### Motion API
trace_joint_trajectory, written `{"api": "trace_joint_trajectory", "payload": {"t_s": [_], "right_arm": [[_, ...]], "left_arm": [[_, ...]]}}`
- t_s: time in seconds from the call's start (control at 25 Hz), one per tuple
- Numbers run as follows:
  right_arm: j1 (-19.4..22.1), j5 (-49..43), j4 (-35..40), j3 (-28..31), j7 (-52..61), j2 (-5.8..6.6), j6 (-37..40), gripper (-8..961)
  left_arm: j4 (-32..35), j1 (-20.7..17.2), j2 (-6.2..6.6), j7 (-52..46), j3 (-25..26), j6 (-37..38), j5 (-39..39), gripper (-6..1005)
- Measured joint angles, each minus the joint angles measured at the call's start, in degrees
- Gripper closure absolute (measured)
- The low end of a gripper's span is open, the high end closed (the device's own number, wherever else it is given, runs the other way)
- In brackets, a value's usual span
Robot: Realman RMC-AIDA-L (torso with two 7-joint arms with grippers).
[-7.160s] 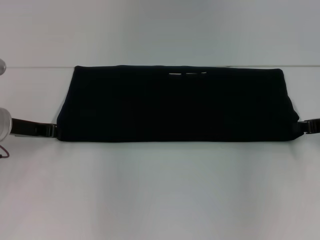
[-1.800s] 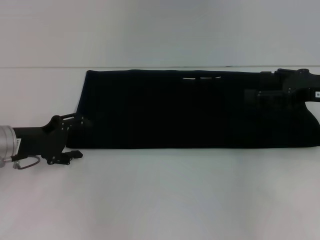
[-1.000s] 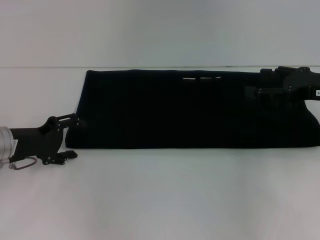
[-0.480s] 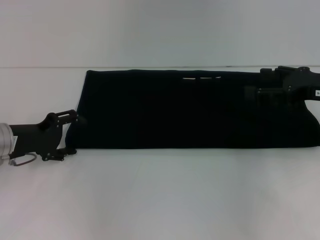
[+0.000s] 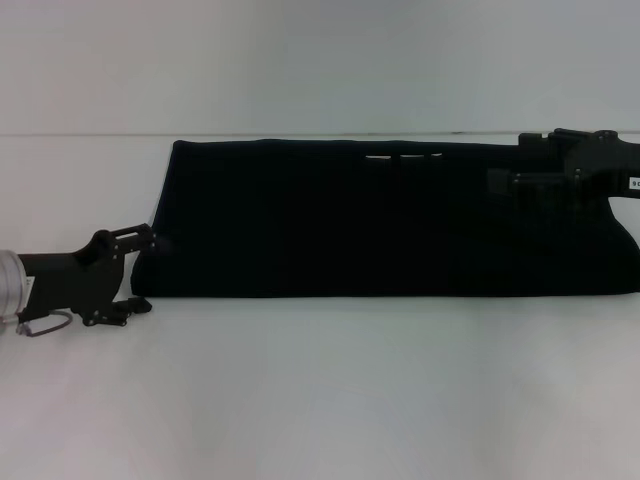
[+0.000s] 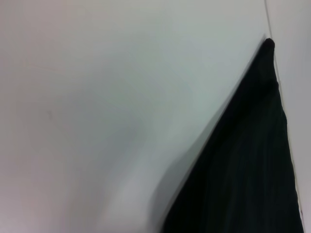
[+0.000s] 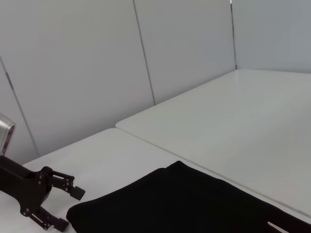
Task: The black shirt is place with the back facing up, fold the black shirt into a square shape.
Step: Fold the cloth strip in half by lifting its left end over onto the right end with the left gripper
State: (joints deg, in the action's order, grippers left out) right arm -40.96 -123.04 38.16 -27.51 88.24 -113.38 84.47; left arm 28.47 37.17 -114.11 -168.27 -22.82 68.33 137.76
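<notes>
The black shirt (image 5: pixel 380 220) lies folded into a long flat band across the white table (image 5: pixel 320 400), with its right end running out of the head view. A thin pale slit of the neckline (image 5: pixel 400 157) shows near its far edge. My left gripper (image 5: pixel 145 272) is open at the band's near left corner, one finger above the cloth edge and one below, holding nothing. The right wrist view shows the same gripper (image 7: pixel 73 208) beside the shirt corner (image 7: pixel 184 204). My right gripper (image 5: pixel 500 182) hovers over the far right part of the band. The left wrist view shows only a shirt edge (image 6: pixel 252 170).
A wide strip of bare tabletop runs in front of the shirt. A seam (image 5: pixel 90 134) crosses the table just behind the shirt's far edge. A second white table (image 7: pixel 233 116) and grey wall panels (image 7: pixel 73 73) stand beyond.
Since seven seconds ago the band has shifted right, and both arms have come in from the sides. In the last second the left gripper has only drifted slightly; the right has barely moved.
</notes>
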Motion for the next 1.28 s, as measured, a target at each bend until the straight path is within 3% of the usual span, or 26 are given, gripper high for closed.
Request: {"api": "trace_joint_trajectory", "payload": {"t_s": [1.28], "right_arm": [[-0.2, 2.2, 0.4, -0.8, 0.8, 0.28, 0.5, 42]], "left_arm": [[-0.4, 1.2, -0.23, 3.4, -0.5, -2.8, -0.4, 95]]}}
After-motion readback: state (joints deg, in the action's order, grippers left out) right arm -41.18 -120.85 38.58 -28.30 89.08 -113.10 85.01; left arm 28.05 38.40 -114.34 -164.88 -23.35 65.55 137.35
